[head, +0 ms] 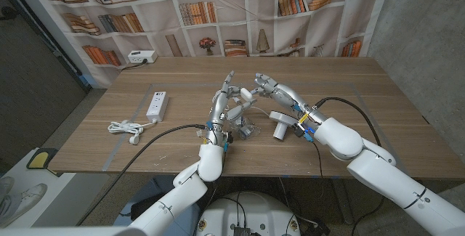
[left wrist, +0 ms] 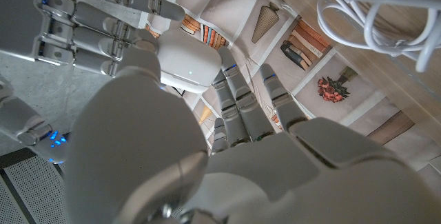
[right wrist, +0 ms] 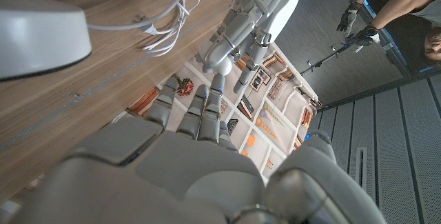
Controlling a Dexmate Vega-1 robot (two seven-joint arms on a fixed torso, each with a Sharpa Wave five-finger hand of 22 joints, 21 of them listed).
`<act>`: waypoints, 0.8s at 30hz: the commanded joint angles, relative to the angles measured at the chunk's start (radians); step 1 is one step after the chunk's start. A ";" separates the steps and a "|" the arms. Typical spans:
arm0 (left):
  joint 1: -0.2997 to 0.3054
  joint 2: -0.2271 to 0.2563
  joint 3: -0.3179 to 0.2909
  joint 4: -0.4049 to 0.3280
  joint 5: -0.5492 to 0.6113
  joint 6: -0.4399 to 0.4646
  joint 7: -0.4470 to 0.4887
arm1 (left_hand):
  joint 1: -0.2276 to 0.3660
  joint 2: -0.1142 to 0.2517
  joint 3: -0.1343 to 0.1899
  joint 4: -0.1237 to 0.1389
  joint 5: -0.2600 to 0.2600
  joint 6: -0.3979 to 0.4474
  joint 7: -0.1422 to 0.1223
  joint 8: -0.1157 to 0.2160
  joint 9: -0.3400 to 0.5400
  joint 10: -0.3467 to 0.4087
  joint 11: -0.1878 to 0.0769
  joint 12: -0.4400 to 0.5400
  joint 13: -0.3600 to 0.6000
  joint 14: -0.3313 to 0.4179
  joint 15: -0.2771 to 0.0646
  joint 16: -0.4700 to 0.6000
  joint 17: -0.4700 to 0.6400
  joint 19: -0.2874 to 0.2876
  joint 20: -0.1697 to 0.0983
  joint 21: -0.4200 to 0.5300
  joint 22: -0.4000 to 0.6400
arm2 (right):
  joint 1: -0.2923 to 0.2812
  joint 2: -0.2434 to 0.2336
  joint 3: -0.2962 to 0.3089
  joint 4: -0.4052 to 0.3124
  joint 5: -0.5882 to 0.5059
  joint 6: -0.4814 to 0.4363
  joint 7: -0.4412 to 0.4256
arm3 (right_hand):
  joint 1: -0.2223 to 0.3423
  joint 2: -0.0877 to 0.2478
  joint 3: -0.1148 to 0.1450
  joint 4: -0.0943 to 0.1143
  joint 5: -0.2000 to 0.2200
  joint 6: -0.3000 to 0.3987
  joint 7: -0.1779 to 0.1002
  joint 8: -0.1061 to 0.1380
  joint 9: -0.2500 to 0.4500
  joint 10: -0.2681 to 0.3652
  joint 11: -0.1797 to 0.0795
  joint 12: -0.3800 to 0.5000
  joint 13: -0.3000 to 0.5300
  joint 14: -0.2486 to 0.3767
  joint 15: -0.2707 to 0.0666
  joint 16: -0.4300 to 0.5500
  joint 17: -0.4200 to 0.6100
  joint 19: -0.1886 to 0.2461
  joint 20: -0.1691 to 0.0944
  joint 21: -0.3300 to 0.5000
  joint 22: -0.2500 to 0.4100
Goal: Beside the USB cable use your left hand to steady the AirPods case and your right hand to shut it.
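Note:
My left hand (head: 227, 105) is raised above the table's middle and holds the small white AirPods case (head: 245, 93) in its fingertips. The left wrist view shows the case (left wrist: 186, 62) as one rounded white body with a tiny light and no lid standing up. My right hand (head: 273, 88) reaches in from the right, fingers stretched out, and its fingertips (left wrist: 148, 7) touch the case. From the right wrist the case (right wrist: 216, 58) sits between the left hand's fingers (right wrist: 258, 14). The coiled white USB cable (head: 244, 128) lies on the table just below both hands.
A white T-shaped object (head: 280, 121) lies right of the cable. A white power strip (head: 158, 105) with its bundled cord (head: 126, 127) sits on the table's left. A bookshelf backdrop hangs behind. A person (right wrist: 403, 10) stands off to the side.

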 commanded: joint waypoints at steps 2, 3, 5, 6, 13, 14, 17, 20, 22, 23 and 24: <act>-0.003 -0.001 0.000 0.003 0.006 -0.003 0.007 | 0.162 0.166 -0.005 -0.003 0.008 0.000 -0.001 0.000 0.004 0.162 -0.155 0.003 0.004 0.064 -0.051 0.001 0.003 -0.003 -0.003 -0.002 0.001 | 0.000 -0.010 0.011 -0.005 -0.004 0.001 -0.007 | 0.005 0.007 0.003 -0.003 -0.002 -0.024 -0.009 -0.001 0.006 -0.163 0.012 -0.079 -0.013 -0.058 0.027 -0.029 0.005 -0.019 0.000 0.000 0.003; -0.003 0.001 -0.001 0.003 0.002 -0.006 0.003 | 0.162 0.166 -0.006 -0.003 0.008 0.000 0.000 0.000 0.004 0.162 -0.155 0.003 0.003 0.064 -0.050 0.001 0.003 -0.003 -0.003 -0.002 0.001 | -0.006 -0.006 0.013 -0.003 -0.014 0.003 -0.022 | 0.005 0.007 0.003 -0.003 -0.002 -0.026 -0.013 -0.002 0.006 -0.179 0.016 -0.087 -0.015 -0.063 0.030 -0.031 0.005 -0.020 0.000 0.000 0.003; 0.001 0.000 -0.004 0.000 0.001 -0.001 0.006 | 0.163 0.166 -0.007 -0.003 0.008 0.000 0.000 0.000 0.004 0.162 -0.155 0.003 0.003 0.064 -0.050 0.001 0.003 -0.003 -0.003 -0.002 0.001 | -0.010 -0.002 0.021 0.003 0.005 0.006 -0.022 | 0.004 0.008 0.003 -0.003 -0.002 -0.028 -0.013 -0.001 0.006 -0.230 0.025 -0.110 -0.022 -0.075 0.040 -0.039 0.006 -0.026 0.000 0.000 0.003; 0.001 0.002 -0.004 0.000 -0.003 -0.004 0.002 | 0.163 0.166 -0.007 -0.003 0.008 0.000 -0.001 0.000 0.004 0.162 -0.154 0.003 0.003 0.064 -0.050 0.001 0.003 -0.002 -0.003 -0.002 0.001 | -0.011 -0.003 0.023 0.005 0.000 0.008 -0.026 | 0.004 0.007 0.003 -0.003 -0.002 -0.028 -0.016 -0.001 0.006 -0.235 0.026 -0.112 -0.023 -0.078 0.043 -0.040 0.006 -0.027 0.000 0.000 0.003; -0.001 0.001 -0.004 0.003 0.003 -0.003 0.005 | 0.164 0.166 -0.009 -0.002 0.008 0.000 -0.004 0.000 0.004 0.161 -0.154 0.002 0.002 0.064 -0.049 -0.001 0.003 -0.002 -0.004 -0.002 0.001 | -0.014 -0.004 0.032 0.009 0.007 0.012 -0.026 | 0.004 0.007 0.003 -0.004 -0.002 -0.029 -0.017 0.000 0.006 -0.282 0.042 -0.130 -0.031 -0.095 0.062 -0.050 0.006 -0.034 0.000 -0.001 0.003; -0.002 0.000 -0.003 0.006 -0.006 -0.010 0.001 | 0.164 0.166 -0.010 -0.002 0.008 0.000 -0.003 0.000 0.004 0.161 -0.154 0.002 0.002 0.064 -0.049 0.000 0.003 -0.003 -0.003 -0.002 0.001 | -0.018 -0.002 0.034 0.004 0.004 0.002 -0.036 | 0.005 0.007 0.003 -0.004 -0.002 -0.029 -0.017 0.000 0.006 -0.284 0.041 -0.131 -0.031 -0.097 0.061 -0.051 0.006 -0.035 0.000 -0.001 0.003; -0.002 0.002 -0.005 0.008 -0.008 -0.016 0.003 | 0.166 0.166 -0.011 -0.003 0.008 0.000 -0.003 0.000 0.004 0.161 -0.154 0.003 0.002 0.064 -0.050 -0.001 0.004 -0.002 -0.003 -0.001 0.001 | -0.021 0.004 0.039 0.010 0.008 0.009 -0.043 | 0.004 0.008 0.003 -0.004 -0.002 -0.030 -0.017 0.000 0.006 -0.293 0.042 -0.133 -0.033 -0.102 0.062 -0.054 0.006 -0.037 0.001 -0.001 0.003; -0.001 0.006 -0.011 0.007 -0.009 -0.021 0.006 | 0.166 0.167 -0.011 -0.002 0.008 0.000 -0.002 0.000 0.004 0.161 -0.154 0.003 0.001 0.065 -0.050 -0.001 0.004 -0.002 -0.003 -0.001 0.001 | -0.025 0.005 0.049 0.008 0.015 0.012 -0.045 | 0.007 0.009 0.005 -0.005 -0.002 -0.029 -0.017 0.000 0.006 -0.304 0.041 -0.135 -0.037 -0.123 0.062 -0.065 0.004 -0.043 0.001 -0.002 0.003; 0.002 0.011 -0.019 -0.001 -0.011 -0.017 0.006 | 0.166 0.167 -0.012 -0.002 0.008 0.000 -0.002 0.000 0.004 0.161 -0.154 0.003 0.001 0.065 -0.049 -0.001 0.004 -0.002 -0.003 -0.002 0.001 | -0.028 0.005 0.061 0.004 0.023 0.016 -0.049 | 0.007 0.008 0.005 -0.005 -0.002 -0.029 -0.017 0.000 0.006 -0.306 0.041 -0.135 -0.038 -0.124 0.062 -0.066 0.004 -0.044 0.001 -0.003 0.003; 0.003 0.011 -0.019 -0.001 -0.012 -0.017 0.005 | 0.166 0.167 -0.012 -0.002 0.008 0.000 -0.002 0.000 0.004 0.161 -0.154 0.003 0.001 0.065 -0.049 -0.001 0.004 -0.002 -0.003 -0.002 0.001 | -0.028 0.005 0.062 0.005 0.023 0.017 -0.048 | 0.007 0.008 0.005 -0.005 -0.002 -0.029 -0.017 0.000 0.006 -0.307 0.041 -0.136 -0.038 -0.125 0.062 -0.066 0.004 -0.045 0.001 -0.003 0.003; 0.004 0.011 -0.021 -0.003 -0.006 -0.016 0.011 | 0.166 0.166 -0.013 -0.001 0.008 0.001 -0.004 0.000 0.004 0.162 -0.154 0.004 0.002 0.065 -0.048 -0.001 0.004 -0.001 -0.004 -0.001 0.001 | -0.035 0.015 0.066 0.004 0.030 0.022 -0.058 | 0.007 0.008 0.005 -0.005 -0.002 -0.029 -0.017 0.000 0.006 -0.307 0.041 -0.136 -0.038 -0.125 0.062 -0.066 0.004 -0.045 0.001 -0.003 0.003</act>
